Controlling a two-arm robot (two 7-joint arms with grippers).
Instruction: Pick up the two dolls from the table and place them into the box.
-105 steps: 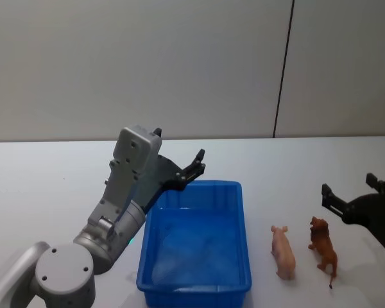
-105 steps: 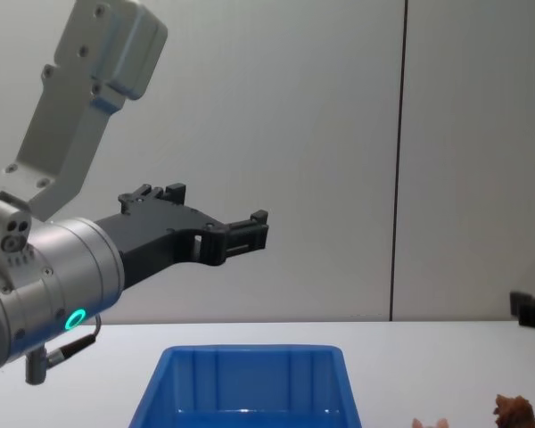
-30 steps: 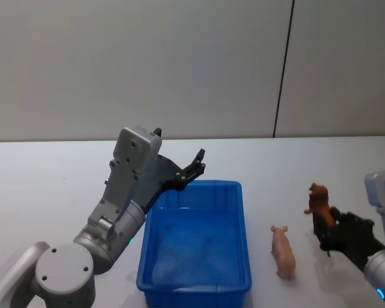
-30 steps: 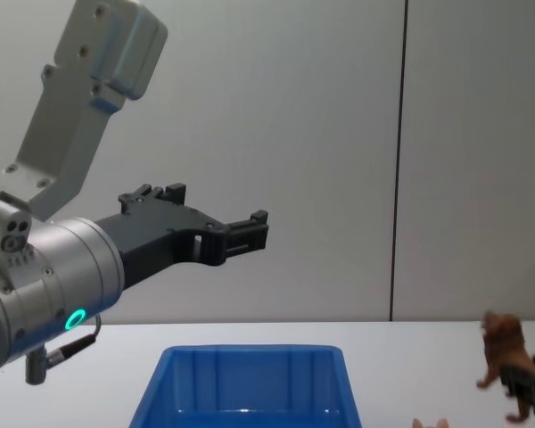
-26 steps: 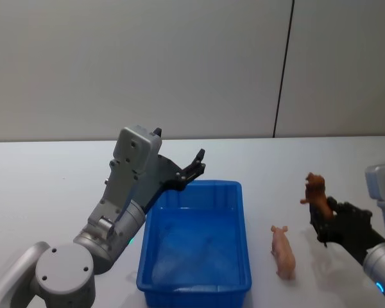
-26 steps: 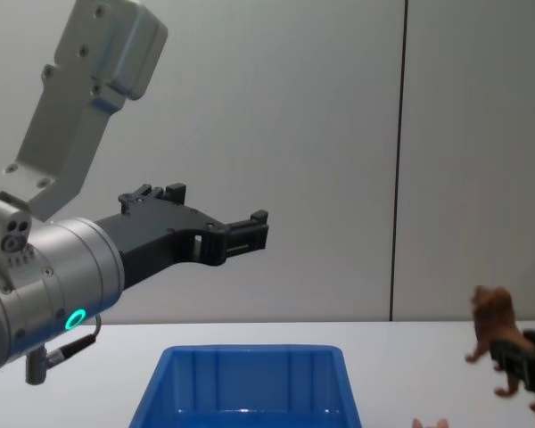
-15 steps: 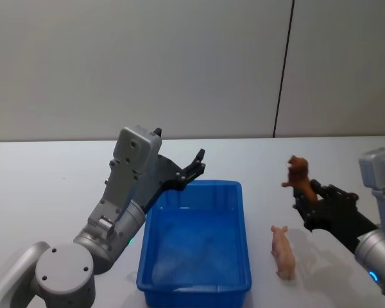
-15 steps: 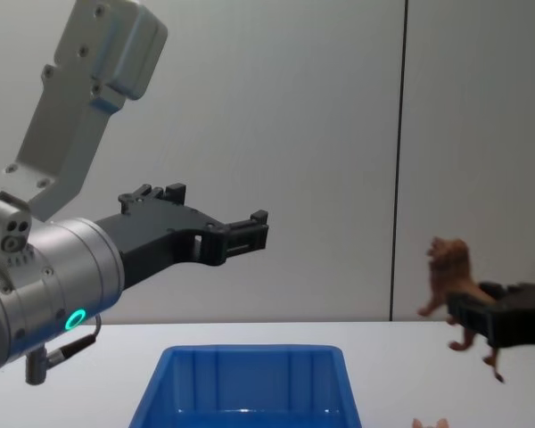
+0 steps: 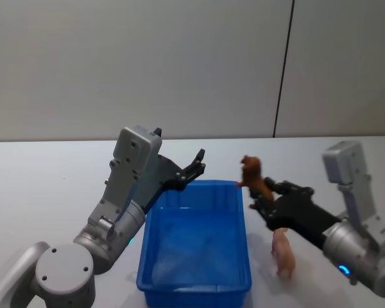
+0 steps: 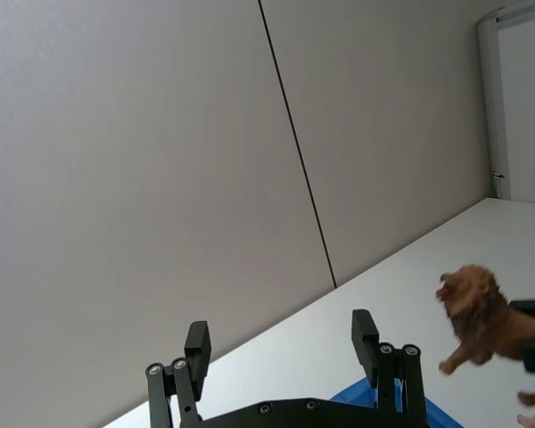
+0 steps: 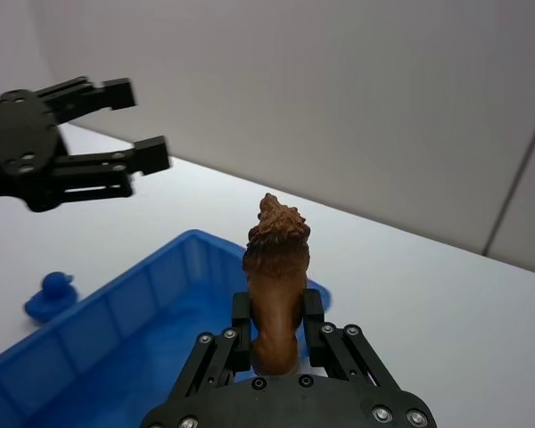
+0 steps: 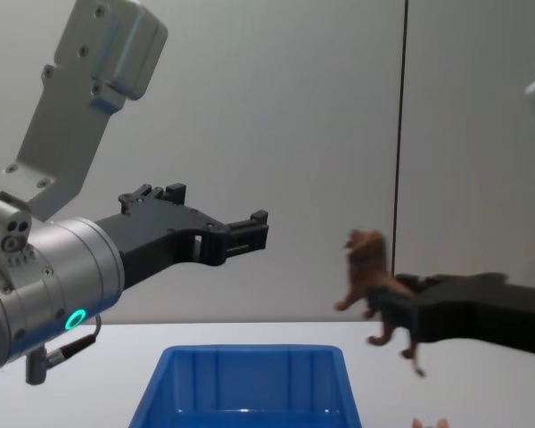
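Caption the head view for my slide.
Right pincer holds the lion by the right rim of the blue box; pink pig on the table; left pincer open behind the box.

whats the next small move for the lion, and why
Probably shift it leftward a little: the right tool grips the lion about above the box right rim, not over its floor, so releasing now may miss. Left tool idles open by the far rim.

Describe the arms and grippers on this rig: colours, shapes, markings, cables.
The left arm and right arm are silver-grey, with rounded joints and boxy pale-grey wrist housings. The left gripper and right gripper are black two-finger units with silver pivot screws. A teal ring light glows on the left forearm above a short cable; the right arm has a similar light.
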